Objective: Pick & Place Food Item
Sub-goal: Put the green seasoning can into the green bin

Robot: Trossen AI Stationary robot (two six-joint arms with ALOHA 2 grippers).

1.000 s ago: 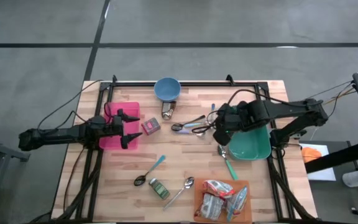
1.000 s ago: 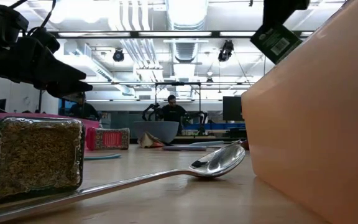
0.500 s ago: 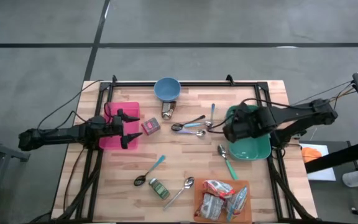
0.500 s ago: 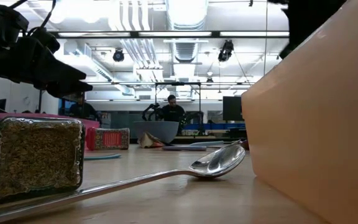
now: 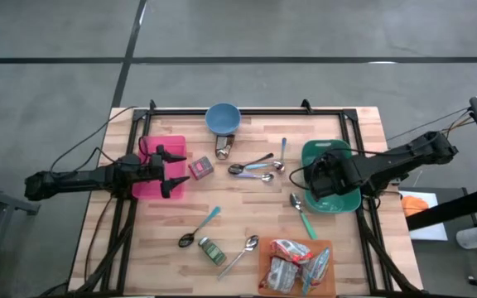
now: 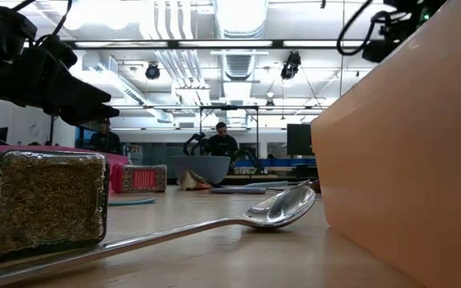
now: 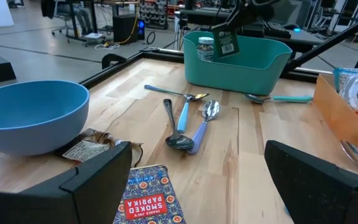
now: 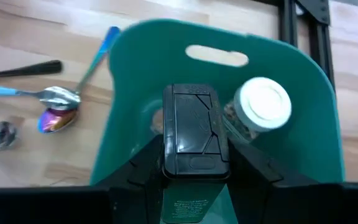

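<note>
Right arm reaches in from the worktop's [image 5: 247, 211] right edge; its end effector [image 8: 194, 163] hangs above the teal plastic bin [image 8: 319, 140], fingers clamped on a dark-lidded rectangular spice jar with a green label [image 8: 195, 134]. The bin holds a white-capped jar [image 8: 264, 104]. Left arm lies low along the left side, its end effector [image 5: 175, 168] spread wide and empty over the pink tray [image 5: 161, 148]. A red tin [image 7: 150, 200] reads "Trader Joe's Smoked Paprika".
</note>
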